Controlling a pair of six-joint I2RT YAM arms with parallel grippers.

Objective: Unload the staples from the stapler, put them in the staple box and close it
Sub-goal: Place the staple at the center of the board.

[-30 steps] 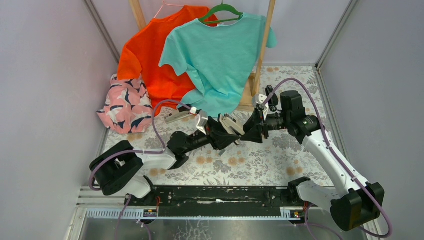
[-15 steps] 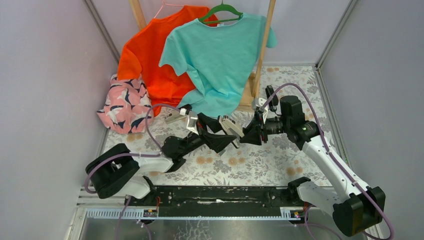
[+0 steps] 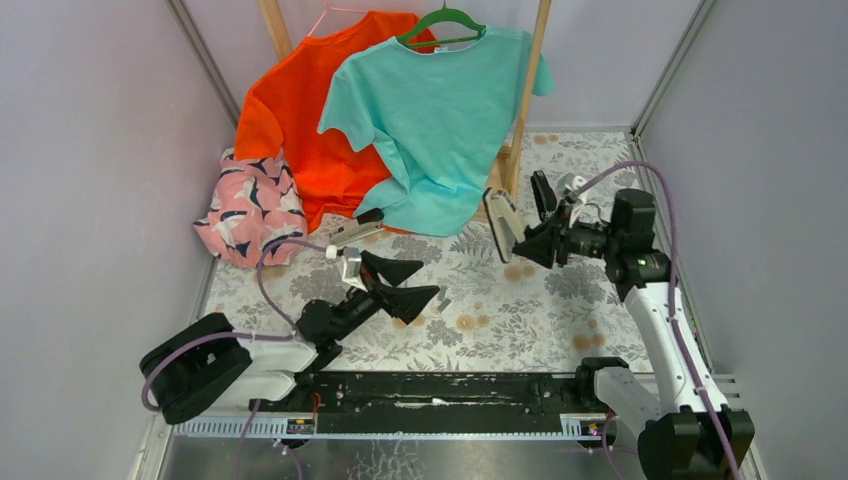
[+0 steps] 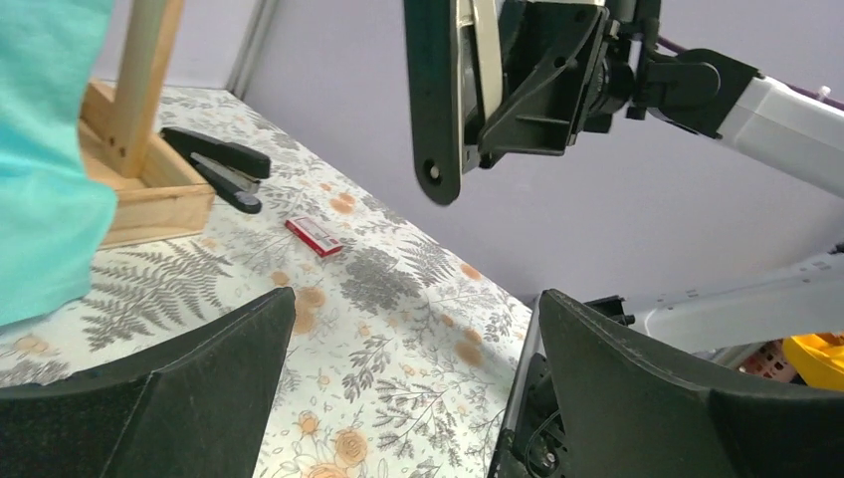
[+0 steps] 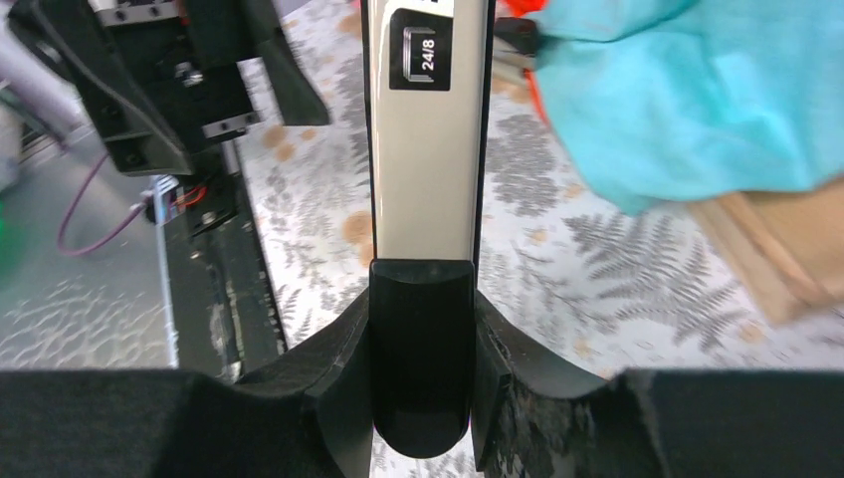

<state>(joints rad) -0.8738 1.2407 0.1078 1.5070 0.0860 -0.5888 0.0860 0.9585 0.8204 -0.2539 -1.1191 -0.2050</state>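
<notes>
A beige and black stapler hangs in the air over the middle right of the table. My right gripper is shut on its black rear end, and the beige top with a "24/8" label points away from the wrist. In the left wrist view this stapler shows from its black underside, high up. My left gripper stands wide open and empty lower left of the stapler, well apart from it. The staples are out of view.
A grey stapler lies by the orange shirt. A black stapler and a small red and white box lie near the wooden rack base. Teal and orange shirts hang at the back. A pink cloth sits left.
My left gripper has opened wide and drawn back to the near left, away from the stapler. My right gripper has closed on the stapler and carried it to the right.
</notes>
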